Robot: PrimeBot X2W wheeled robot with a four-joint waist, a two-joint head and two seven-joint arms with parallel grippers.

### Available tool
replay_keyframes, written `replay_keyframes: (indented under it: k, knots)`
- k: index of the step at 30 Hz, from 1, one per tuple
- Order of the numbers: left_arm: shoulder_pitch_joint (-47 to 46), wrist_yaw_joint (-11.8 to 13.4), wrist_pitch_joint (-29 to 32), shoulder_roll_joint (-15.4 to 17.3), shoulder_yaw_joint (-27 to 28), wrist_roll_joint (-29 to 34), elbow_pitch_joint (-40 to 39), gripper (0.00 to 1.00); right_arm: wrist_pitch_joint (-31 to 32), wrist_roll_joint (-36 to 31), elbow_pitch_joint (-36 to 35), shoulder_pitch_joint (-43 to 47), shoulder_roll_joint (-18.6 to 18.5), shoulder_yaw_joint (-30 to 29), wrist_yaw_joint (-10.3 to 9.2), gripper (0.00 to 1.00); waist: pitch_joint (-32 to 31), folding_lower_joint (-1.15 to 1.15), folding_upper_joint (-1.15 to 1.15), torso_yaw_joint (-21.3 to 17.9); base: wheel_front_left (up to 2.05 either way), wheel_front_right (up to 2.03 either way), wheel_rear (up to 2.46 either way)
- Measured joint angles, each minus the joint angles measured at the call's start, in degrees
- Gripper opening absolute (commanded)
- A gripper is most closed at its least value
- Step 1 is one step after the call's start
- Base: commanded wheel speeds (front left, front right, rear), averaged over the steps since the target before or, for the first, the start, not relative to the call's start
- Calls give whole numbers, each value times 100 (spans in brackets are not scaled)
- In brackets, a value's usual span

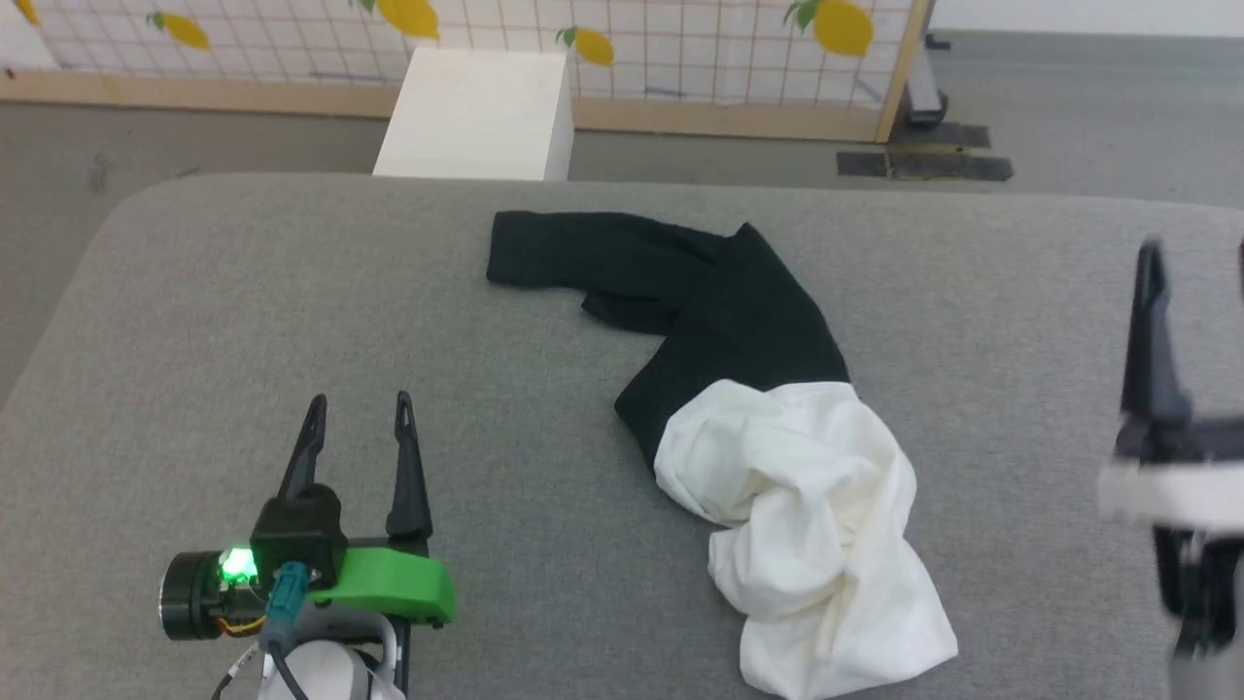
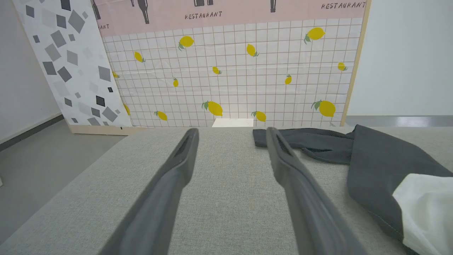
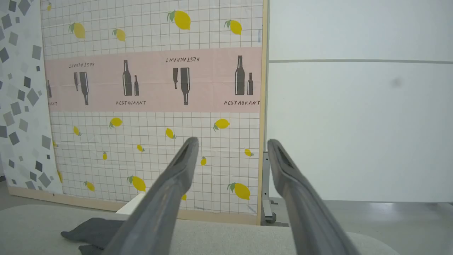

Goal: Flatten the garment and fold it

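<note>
**Crumpled garment (image 1: 777, 457) on the grey desk (image 1: 243, 292), neither gripper engaged.**
The garment lies from close to the far edge toward the near edge, right of centre. Its long axis runs diagonally: the black sleeves point to the far edge, with one cuff bent toward the left edge, and the bunched white body points to the near right corner. The left gripper (image 1: 360, 401) sits near the near left corner, well apart from the cloth, jaws parted and empty. The right gripper (image 1: 1197, 255) hangs by the right edge, jaws likewise parted and holding nothing. Probable hazards: the sleeves overlap and the white body is twisted, so a pinch may take several layers and tighten the knot. The hem also reaches the near edge, so a pull that way could drag the thin fabric off the desk.
</note>
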Motion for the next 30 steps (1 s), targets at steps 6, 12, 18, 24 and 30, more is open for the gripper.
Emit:
replay_keyframes:
  k: [6, 12, 18, 24, 30]
  knots:
    - [-124, -145, 0, -175, 114, 45, -3, 100, 7, 298, 1366, -1532, -1107, 1028, 0, 100, 311, 0, 0, 212, 0, 0, 0]
    - [-311, -197, 0, -296, 136, 51, -25, 100, 1666, 1386, 2675, -3053, -2354, 3250, 1, 100, 658, 1, 0, 465, 0, 0, 0]
    - [-599, -191, 0, -335, 48, 16, -98, 100, 3663, 2602, 3103, -4370, -2973, 5109, 1, 100, 1084, 1, 0, 723, 0, 0, 0]
    - [-811, -12, 0, -346, -246, -335, -158, 100, 4547, 3322, 3716, -5256, -2936, 5969, 1, 100, 1543, 1, 0, 1006, 0, 0, 0]
    - [-870, 119, 0, -349, -399, -436, -159, 100, 4573, 3654, 4318, -5351, -2733, 6609, 0, 100, 1893, 1, 0, 1280, 0, 0, 0]
